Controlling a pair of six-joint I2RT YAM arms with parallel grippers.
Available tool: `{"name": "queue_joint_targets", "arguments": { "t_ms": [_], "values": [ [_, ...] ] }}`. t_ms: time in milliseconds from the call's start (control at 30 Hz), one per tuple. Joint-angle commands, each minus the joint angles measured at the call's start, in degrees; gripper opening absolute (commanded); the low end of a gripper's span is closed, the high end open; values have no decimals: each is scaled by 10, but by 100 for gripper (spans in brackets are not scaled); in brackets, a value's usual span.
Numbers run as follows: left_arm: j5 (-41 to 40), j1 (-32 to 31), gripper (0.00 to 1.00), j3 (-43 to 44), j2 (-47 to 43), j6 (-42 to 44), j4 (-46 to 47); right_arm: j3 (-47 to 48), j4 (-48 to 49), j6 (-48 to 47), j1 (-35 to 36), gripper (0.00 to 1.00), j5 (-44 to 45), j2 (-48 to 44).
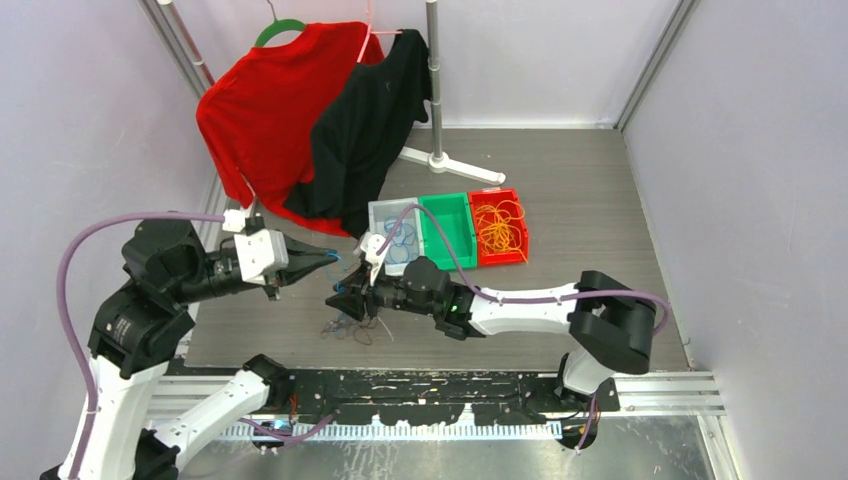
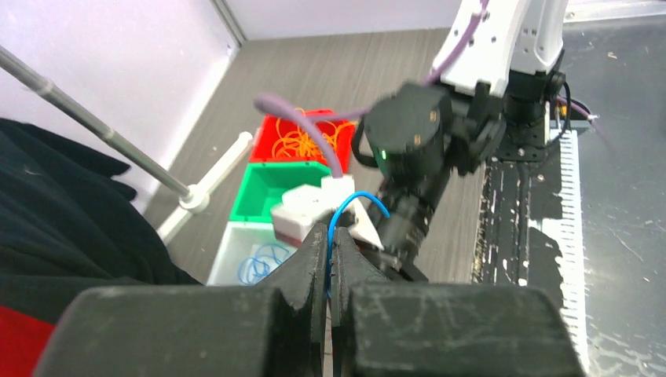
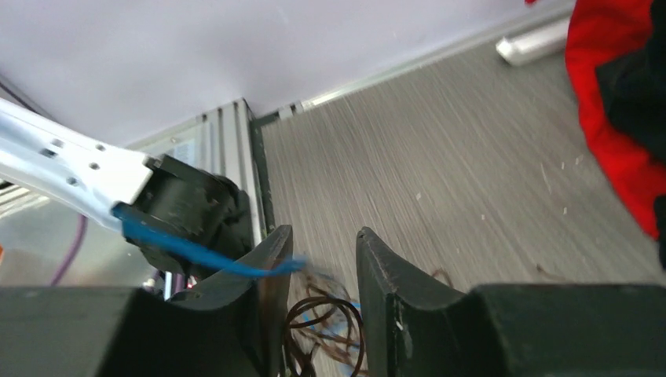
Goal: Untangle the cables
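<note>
**Item: cable tangle, partly sorted**

**Hazards (judged)**
- Dragging. The blue cable appears to run from the left tool down into the brown cables. If it is snagged there, a pull toward 9 o'clock would likely lift the whole bunch or tighten the knot.
- Slip. The strand is thin and pinched only near the fingertips, so tension could slide it free.
- Wrong catch. The right tool has both blue and brown wire close to its gap. Closing now might trap both and lock them together.
- Contact. The two tools sit tip to tip and near each other, so a careless reach could knock fingers together.

**Tools**
- Left tool: clenched on the blue cable, fingers almost meeting. The strand arches out above the tips.
- Right tool: released, jaws moderately apart, gripping nothing. A blurred blue strand crosses its left-hand finger and brown loops show below the gap. Whether any of it touches cannot be told.

**Location (top view)**
- The brown-and-blue tangle lies on the surface, just at 6 o'clock of the right tool.
- Off at 1 o'clock from the tangle stand three bins:
  - the clear bin, holding blue cables;
  - the green bin;
  - the red bin, holding orange cables.
</note>
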Motion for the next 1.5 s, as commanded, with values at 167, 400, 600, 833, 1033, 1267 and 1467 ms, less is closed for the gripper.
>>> {"name": "queue_joint_targets", "arguments": {
  "t_ms": [167, 400, 600, 833, 1033, 1267, 1467],
  "values": [
    [2, 1, 0, 107, 37, 2, 24, -43, 139, 62, -8, 39, 57, 70],
    [-39, 1, 0, 176, 61, 52, 70, -77, 195, 108, -9, 38, 84, 119],
    [-69, 1, 0, 232, 82, 134, 112, -86, 222, 146, -9, 39, 94, 153],
    [-115, 1, 0, 235, 83, 210, 238, -87, 216, 170, -7, 40, 111, 175],
    [-180, 1, 0, 205, 82, 271, 428, -92, 199, 176, -4, 47, 137, 180],
    [-186, 1, 0, 241, 101, 280, 491, -102, 194, 185, 0, 52, 146, 176],
    [-208, 0, 0, 245, 113, 305, 576, -123, 211, 213, 0, 35, 170, 183]
  ]
}}
